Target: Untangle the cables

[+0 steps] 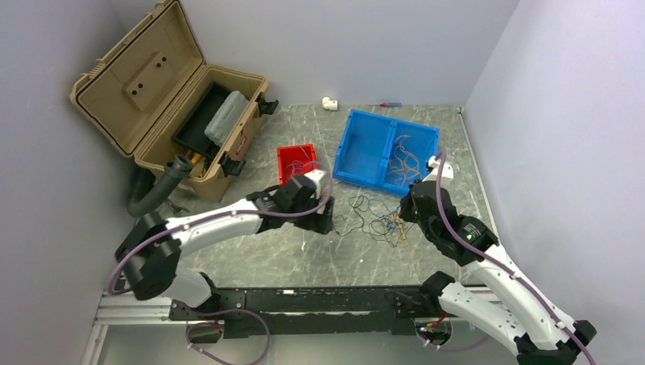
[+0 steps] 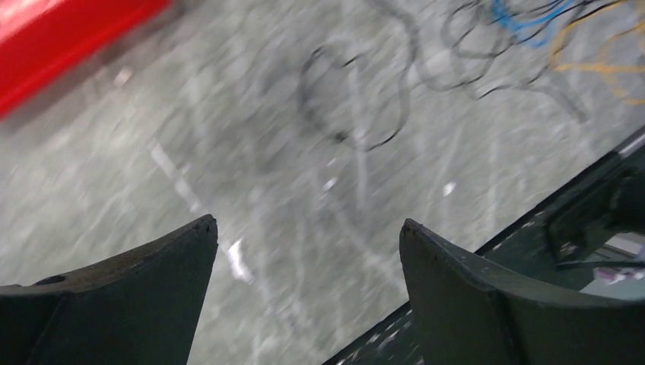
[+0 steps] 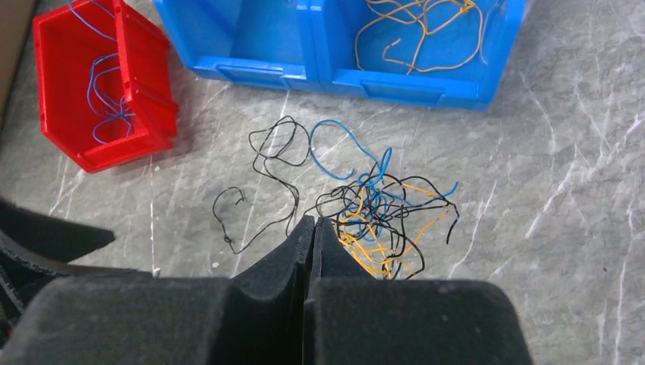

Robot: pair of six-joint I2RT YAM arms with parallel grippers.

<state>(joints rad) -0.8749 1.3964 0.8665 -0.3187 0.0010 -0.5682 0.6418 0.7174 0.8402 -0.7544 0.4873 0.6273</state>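
Cables (image 3: 376,209) sit knotted, sorting maybe half done. Left tool (image 2: 308,224) is spread and empty, right tool (image 3: 313,224) pressed together. Next move probably means pinching one loose black strand (image 3: 266,171).

The table (image 3: 578,152) looks to me like a smooth grey stone-pattern sheet with a faint sheen. I see glossy moulded plastic in the red bin (image 3: 156,91) and blue bin (image 3: 395,85). The cables (image 3: 373,209) look smooth and plastic-coated. The right gripper (image 3: 313,222) is matt black, faintly grainy like foam.
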